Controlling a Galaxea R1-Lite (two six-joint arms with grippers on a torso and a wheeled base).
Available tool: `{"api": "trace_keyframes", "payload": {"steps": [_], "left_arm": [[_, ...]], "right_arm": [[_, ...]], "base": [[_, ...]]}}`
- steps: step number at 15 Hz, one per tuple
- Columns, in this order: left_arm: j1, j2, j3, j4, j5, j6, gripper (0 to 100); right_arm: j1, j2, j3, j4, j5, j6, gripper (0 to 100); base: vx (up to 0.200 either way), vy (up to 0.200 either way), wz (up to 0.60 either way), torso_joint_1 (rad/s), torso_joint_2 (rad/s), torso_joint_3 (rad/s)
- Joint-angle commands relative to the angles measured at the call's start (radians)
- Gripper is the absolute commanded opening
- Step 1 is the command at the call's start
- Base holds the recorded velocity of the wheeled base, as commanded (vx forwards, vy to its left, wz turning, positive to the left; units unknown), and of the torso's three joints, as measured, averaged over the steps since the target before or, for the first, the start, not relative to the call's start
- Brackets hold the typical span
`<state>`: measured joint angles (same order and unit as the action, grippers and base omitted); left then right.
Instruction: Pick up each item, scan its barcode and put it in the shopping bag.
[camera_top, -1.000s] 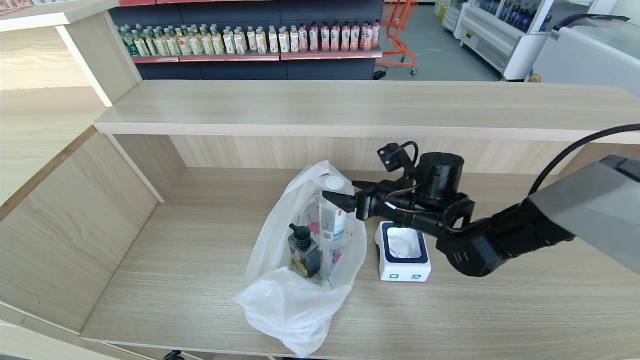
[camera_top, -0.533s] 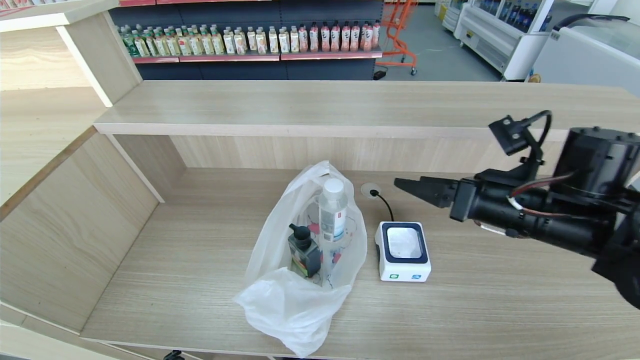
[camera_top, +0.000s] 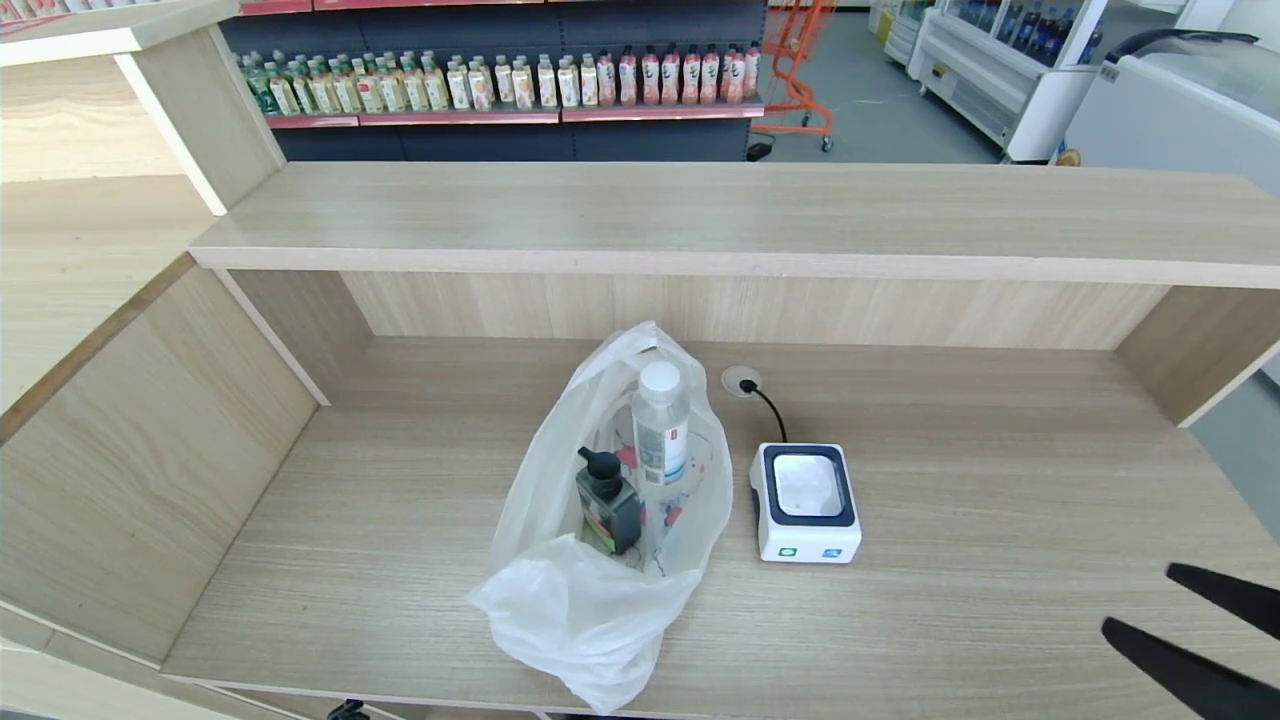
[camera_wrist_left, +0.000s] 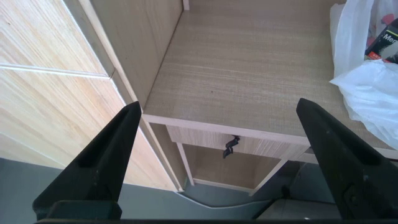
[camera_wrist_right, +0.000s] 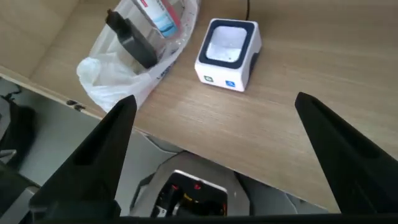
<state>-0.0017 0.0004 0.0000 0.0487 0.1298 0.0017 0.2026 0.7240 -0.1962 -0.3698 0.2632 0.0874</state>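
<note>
Judging bottle (camera_top: 662, 425) and pump (camera_top: 608, 505) in bag (camera_top: 600, 590) | right pincer (camera_top: 1138, 597) wide, front-right desk (camera_top: 950, 600) corner | left pincer (camera_wrist_left: 217, 104) wide | next: I'd seek leftovers

The right gripper (camera_wrist_right: 214, 98) hangs over the wooden counter (camera_wrist_right: 311, 68) near its edge, fingers spread wide with nothing between them. The white scanner (camera_wrist_right: 227, 53) lies at its twelve o'clock. At ten o'clock the shopping bag (camera_wrist_right: 102, 71) holds a dark pump bottle (camera_wrist_right: 134, 43) and a clear bottle (camera_wrist_right: 163, 15).
</note>
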Motion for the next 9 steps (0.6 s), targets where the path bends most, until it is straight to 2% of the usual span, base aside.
{"api": "trace_keyframes", "payload": {"steps": [1, 2, 4, 5, 6, 9], "left_arm": [[0.000, 0.000, 0.000, 0.000, 0.001, 0.000, 100], [0.000, 0.000, 0.000, 0.000, 0.001, 0.000, 100], [0.000, 0.000, 0.000, 0.000, 0.001, 0.000, 100], [0.000, 0.000, 0.000, 0.000, 0.001, 0.000, 100], [0.000, 0.000, 0.000, 0.000, 0.001, 0.000, 100], [0.000, 0.000, 0.000, 0.000, 0.001, 0.000, 100]], "right_arm": [[-0.190, -0.561, 0.196, 0.250, -0.107, -0.080, 100], [-0.204, -0.626, 0.196, 0.305, -0.102, -0.078, 100], [-0.199, -0.724, 0.196, 0.298, -0.111, -0.097, 100], [-0.201, -0.724, 0.196, 0.287, -0.151, -0.104, 100], [-0.201, -0.724, 0.196, 0.335, -0.329, -0.100, 100], [-0.203, -0.724, 0.196, 0.359, -0.286, -0.144, 100]], "base": [[0.000, 0.000, 0.00, 0.000, 0.00, 0.000], [0.000, 0.000, 0.00, 0.000, 0.00, 0.000], [0.000, 0.000, 0.00, 0.000, 0.00, 0.000], [0.000, 0.000, 0.00, 0.000, 0.00, 0.000], [0.000, 0.000, 0.00, 0.000, 0.00, 0.000], [0.000, 0.000, 0.00, 0.000, 0.00, 0.000]]}}
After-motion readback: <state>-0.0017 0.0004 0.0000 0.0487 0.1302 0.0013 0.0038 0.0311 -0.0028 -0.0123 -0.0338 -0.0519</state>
